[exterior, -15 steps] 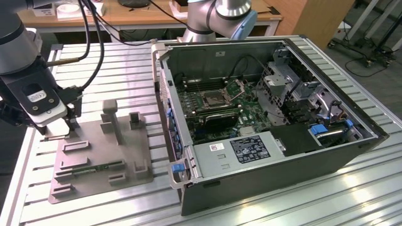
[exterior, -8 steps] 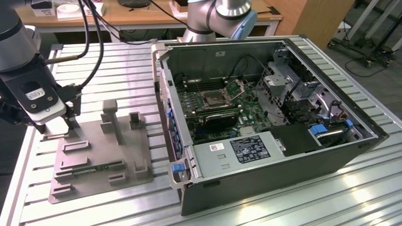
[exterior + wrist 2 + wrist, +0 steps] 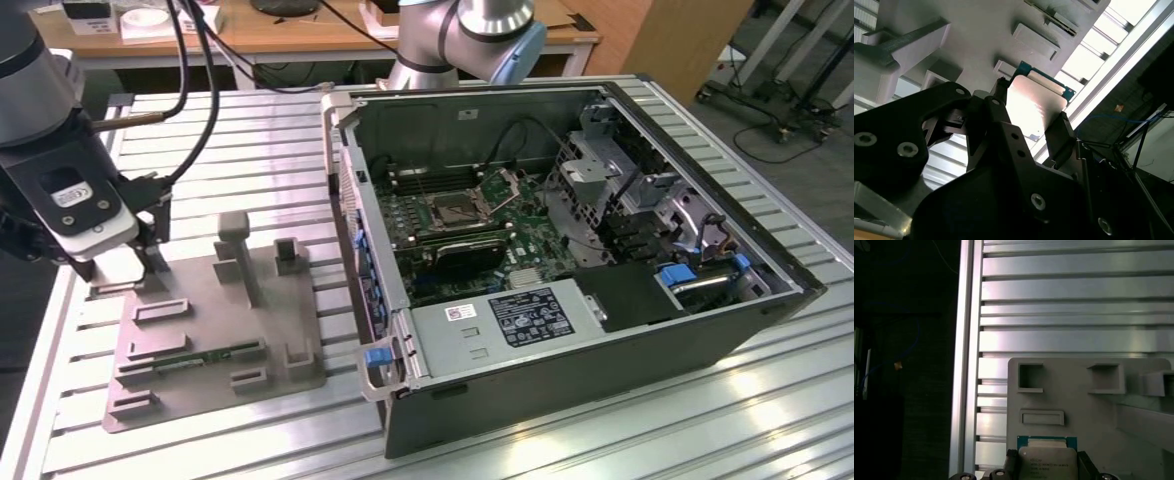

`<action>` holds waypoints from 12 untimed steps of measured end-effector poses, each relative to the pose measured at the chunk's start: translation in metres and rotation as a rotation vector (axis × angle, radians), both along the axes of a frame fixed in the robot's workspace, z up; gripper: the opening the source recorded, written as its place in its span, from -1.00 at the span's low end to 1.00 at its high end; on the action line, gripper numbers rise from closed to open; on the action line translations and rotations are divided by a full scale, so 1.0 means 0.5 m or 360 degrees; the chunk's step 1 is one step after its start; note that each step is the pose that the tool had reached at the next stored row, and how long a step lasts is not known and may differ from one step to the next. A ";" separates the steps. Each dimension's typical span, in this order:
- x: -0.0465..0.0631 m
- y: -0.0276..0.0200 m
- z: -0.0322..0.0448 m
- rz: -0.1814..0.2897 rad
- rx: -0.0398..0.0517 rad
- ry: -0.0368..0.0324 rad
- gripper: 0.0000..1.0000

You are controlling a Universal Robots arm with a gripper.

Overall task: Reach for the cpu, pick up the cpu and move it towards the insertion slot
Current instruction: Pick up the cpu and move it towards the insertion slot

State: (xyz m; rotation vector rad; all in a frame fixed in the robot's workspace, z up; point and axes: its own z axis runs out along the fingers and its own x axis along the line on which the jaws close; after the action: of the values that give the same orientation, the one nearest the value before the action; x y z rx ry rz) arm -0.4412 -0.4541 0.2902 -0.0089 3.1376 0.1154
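The cpu (image 3: 1038,109), a thin square chip with a silver-grey top plate and a green rim, sits between my gripper's (image 3: 1031,107) two black fingers (image 3: 1000,95), which press on its opposite edges. The first wrist view shows the cpu (image 3: 1047,463) at the near corner of a grey fixture plate (image 3: 1079,405), again flanked by the fingers. In the exterior view my gripper (image 3: 120,272) hangs over the far corner of the grey fixture plate (image 3: 214,330) on that view's left. The insertion slot (image 3: 461,208), a square socket with a shiny frame, lies inside the open computer case on that view's right.
The open computer case (image 3: 561,350) stands on the ribbed aluminium table (image 3: 200,130). Upright grey posts (image 3: 238,255) rise from the fixture plate beside my gripper, and a green memory stick (image 3: 200,358) lies on it. The table's edge (image 3: 966,365) runs close to the fixture.
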 end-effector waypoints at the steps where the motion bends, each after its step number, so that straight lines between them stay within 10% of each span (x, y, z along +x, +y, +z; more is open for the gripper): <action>1: 0.000 0.0000 0.002 0.0000 0.0000 0.0000 0.08; 12: 0.000 0.0000 0.013 0.0000 0.0000 0.0000 0.08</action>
State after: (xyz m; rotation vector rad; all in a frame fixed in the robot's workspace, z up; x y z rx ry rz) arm -0.4412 -0.4541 0.2968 -0.0090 3.1375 0.1155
